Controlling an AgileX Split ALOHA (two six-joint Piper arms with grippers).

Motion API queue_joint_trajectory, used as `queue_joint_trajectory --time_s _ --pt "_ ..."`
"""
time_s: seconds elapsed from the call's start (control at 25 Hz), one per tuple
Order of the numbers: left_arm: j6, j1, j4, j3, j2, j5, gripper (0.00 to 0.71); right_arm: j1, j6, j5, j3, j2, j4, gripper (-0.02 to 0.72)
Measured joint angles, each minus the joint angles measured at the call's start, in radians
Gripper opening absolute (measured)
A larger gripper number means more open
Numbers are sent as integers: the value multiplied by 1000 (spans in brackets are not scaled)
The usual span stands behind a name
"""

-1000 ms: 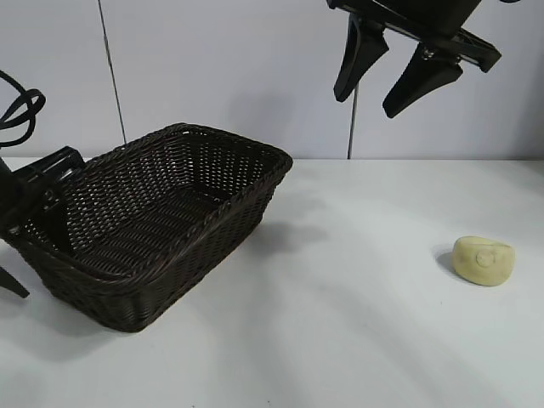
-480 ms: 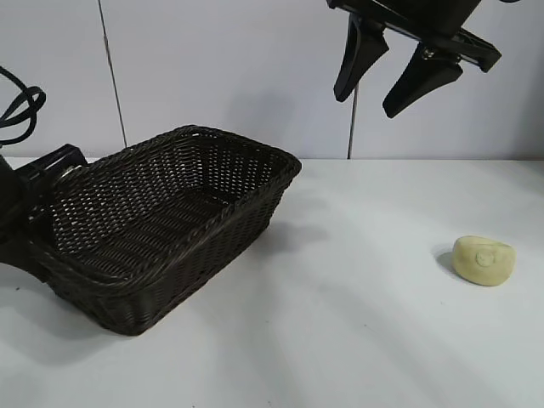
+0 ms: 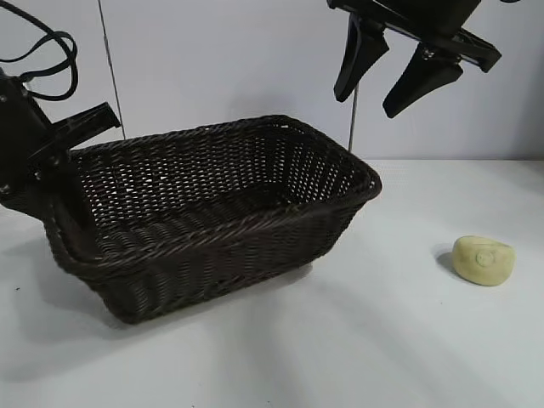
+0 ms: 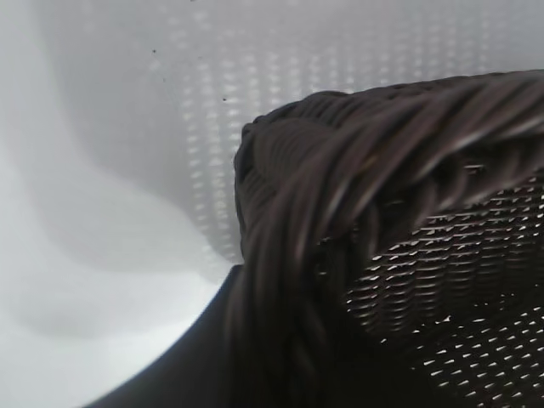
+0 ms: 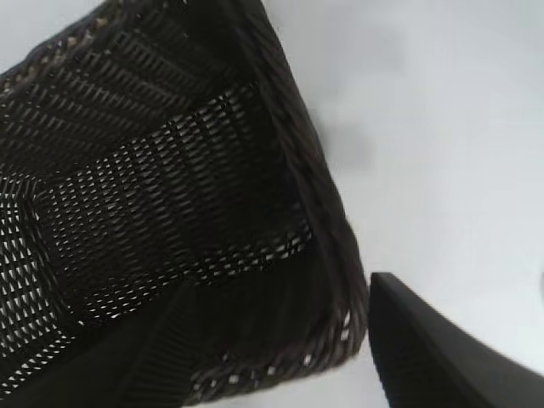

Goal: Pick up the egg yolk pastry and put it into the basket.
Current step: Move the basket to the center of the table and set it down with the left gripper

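Exterior view: left gripper (image 3: pixel 58 200) fingers clamp the basket (image 3: pixel 221 212) rim at the counter's (image 3: pixel 340 340) left edge; right gripper (image 3: pixel 387 81) hangs wide; egg yolk pastry (image 3: pixel 483 259) sits near the right edge.

The basket (image 3: pixel 212 212) is dark brown wicker, open-weave on its sloping sides with pale light showing through the gaps, and a thick braided rim. The egg yolk pastry (image 3: pixel 483 259) is pale matte yellow with a faint round imprint. The table (image 3: pixel 382 340) is plain white. Both end effectors, left (image 3: pixel 51 161) and right (image 3: pixel 399 72), are black.
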Motion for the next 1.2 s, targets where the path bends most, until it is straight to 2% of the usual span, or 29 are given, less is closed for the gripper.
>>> queue_joint_trajectory --time_s 0.36,0.52,1.08,1.2 --pt "263 7 10 -264 166 207 103 0 0 2 0 0 1 432" --pt "316 7 14 -340 216 238 103 0 0 2 0 0 1 432" --pt "381 7 18 -356 276 192 104 0 0 0 0 0 2 432" --pt "381 7 11 -356 276 192 165 0 0 0 0 0 2 432"
